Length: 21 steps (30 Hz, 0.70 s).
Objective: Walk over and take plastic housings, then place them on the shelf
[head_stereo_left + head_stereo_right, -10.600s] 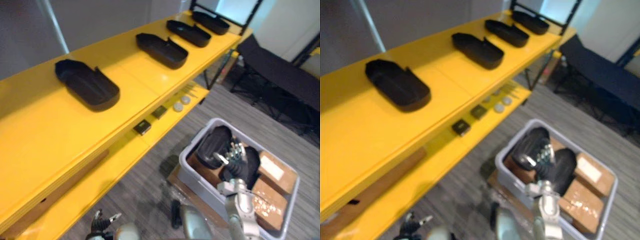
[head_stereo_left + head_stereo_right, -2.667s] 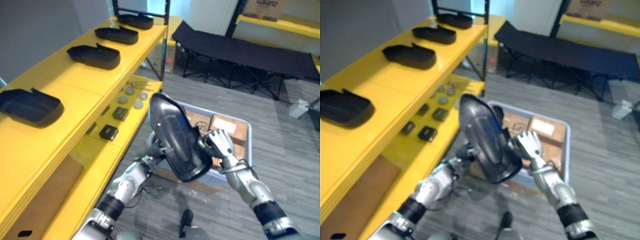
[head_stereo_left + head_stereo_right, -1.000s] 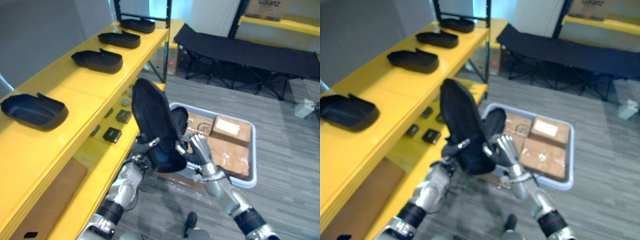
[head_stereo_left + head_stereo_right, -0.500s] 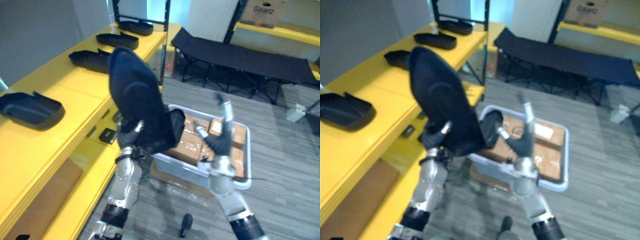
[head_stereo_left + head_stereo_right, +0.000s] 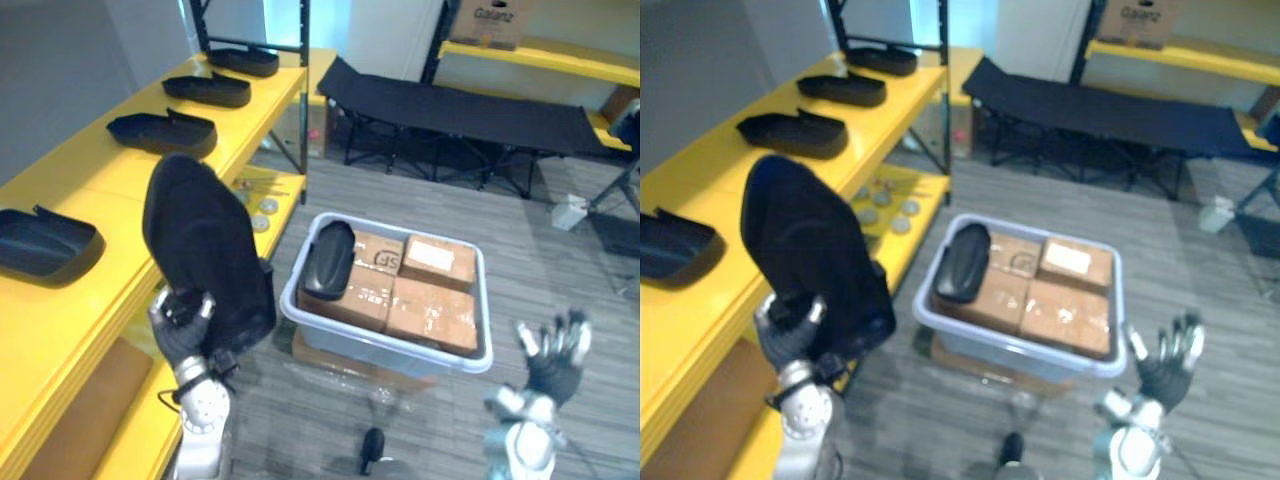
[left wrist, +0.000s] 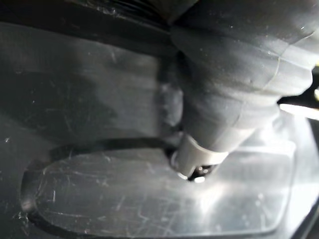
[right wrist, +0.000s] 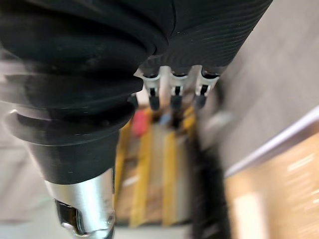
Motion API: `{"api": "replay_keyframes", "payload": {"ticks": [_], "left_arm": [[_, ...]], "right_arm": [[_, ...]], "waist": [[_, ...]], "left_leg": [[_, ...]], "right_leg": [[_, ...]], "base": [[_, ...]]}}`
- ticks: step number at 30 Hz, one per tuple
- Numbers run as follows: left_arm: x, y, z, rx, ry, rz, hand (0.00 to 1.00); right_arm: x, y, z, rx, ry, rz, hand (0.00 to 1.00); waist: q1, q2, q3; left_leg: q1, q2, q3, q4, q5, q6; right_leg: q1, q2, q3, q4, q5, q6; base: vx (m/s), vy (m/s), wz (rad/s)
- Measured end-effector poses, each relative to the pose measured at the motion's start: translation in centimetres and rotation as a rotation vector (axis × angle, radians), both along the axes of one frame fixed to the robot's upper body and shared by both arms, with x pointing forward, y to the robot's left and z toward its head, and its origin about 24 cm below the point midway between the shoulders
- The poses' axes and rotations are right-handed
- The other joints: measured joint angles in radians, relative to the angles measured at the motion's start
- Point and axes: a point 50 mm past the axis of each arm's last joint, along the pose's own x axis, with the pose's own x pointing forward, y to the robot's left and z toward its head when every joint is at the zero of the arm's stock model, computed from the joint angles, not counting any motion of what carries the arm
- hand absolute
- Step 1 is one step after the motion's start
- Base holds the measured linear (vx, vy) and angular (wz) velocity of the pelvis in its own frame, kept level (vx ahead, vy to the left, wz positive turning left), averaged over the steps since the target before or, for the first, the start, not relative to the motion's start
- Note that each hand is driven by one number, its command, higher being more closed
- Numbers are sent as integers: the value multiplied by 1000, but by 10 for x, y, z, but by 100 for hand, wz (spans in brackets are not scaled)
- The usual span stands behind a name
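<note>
Left robot hand [image 5: 180,325] grips the bottom rim of the large black oval plastic housing [image 5: 205,245], upright at lower left beside the long yellow shelf [image 5: 90,185]; right robot hand [image 5: 553,355] is splayed and empty at lower right; risk: the top-heavy single-hand grip may let it pivot and clip the shelf edge.

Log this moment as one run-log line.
left robot hand: shut on held housing, beside shelf | right robot hand: open, empty | bin: spare housing on boxes
</note>
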Motion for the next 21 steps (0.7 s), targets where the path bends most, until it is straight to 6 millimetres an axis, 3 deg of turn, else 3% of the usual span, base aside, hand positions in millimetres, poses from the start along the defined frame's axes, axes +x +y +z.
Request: {"api": "replay_keyframes", "payload": {"ticks": [4, 9, 12, 15, 19, 21], "left_arm": [[-4, 2, 22, 1, -131, 18, 100], [-11, 20, 53, 47, -287, 153, 100], [-16, 31, 65, 100, -324, 266, 100], [-38, 53, 75, 154, -352, 415, 100], [-72, 78, 76, 225, -309, 591, 100], [-82, 84, 73, 237, -282, 636, 100]], "right_arm": [[1, 3, 1, -44, 16, 41, 0], [41, 31, 15, 5, -116, 282, 0], [67, 55, 27, 15, -187, 442, 0], [92, 83, 31, -15, -191, 602, 0], [102, 106, 32, -81, -166, 714, 0], [103, 112, 33, -85, -169, 738, 0]], "waist": [[-2, 10, -5], [18, 13, -9], [65, 18, -7], [134, 21, -8], [228, 19, -13], [256, 16, -15]], "left_leg": [[14, 3, -1, -5, 0, -1], [-13, -7, -47, -17, 4, 4], [-42, -22, -144, -18, 29, 5], [-48, -28, -241, -18, 38, 5], [-79, -58, -362, -17, 52, 22], [-79, -71, -391, -17, 55, 26]], "right_leg": [[9, 8, 1, -1, -1, -1], [18, -5, -56, -9, -20, 2], [48, -23, -156, -8, -20, 7], [103, -26, -262, 0, -19, 14], [158, -50, -382, -1, -20, 15], [178, -60, -406, -1, -20, 15]], "base": [[-5, 8, -3], [-63, 22, 27], [11, 24, 95], [53, 17, 90], [37, 76, 95], [25, 103, 62]]}}
